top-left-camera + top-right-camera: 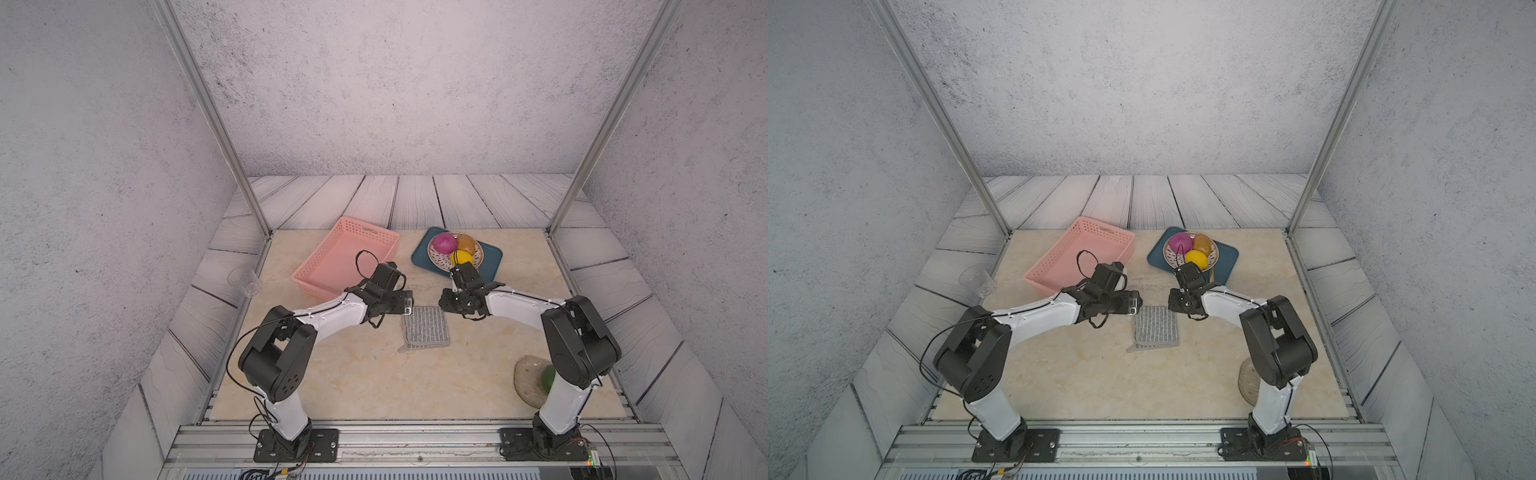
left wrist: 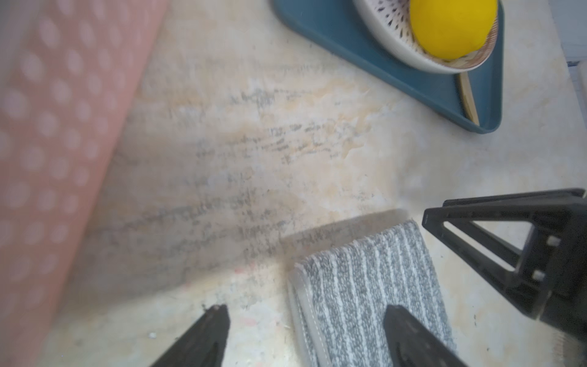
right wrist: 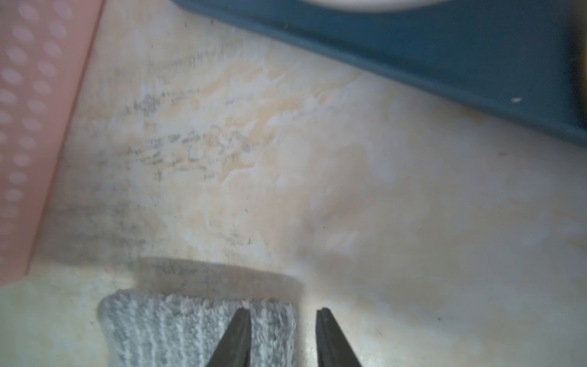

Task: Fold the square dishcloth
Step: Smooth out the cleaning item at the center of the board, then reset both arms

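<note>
The square dishcloth (image 1: 426,328) (image 1: 1155,328) lies folded in four layers mid-table, grey with white stripes, a lower corner peeking out at its near left. My left gripper (image 1: 409,305) (image 2: 306,309) hovers open over the cloth's far left corner, one finger above the stripes (image 2: 365,286), the other above bare table. My right gripper (image 1: 444,303) (image 3: 282,309) is open at the far right corner; one finger is over the dishcloth (image 3: 174,327), one beside it. Neither holds anything.
A pink basket (image 1: 345,257) stands at the back left, close behind the left wrist. A blue tray (image 1: 490,257) behind the right gripper holds a bowl (image 1: 436,255) of fruit. There is a clear cup (image 1: 245,280) at the left edge and a translucent round mat (image 1: 528,382) by the right arm's base.
</note>
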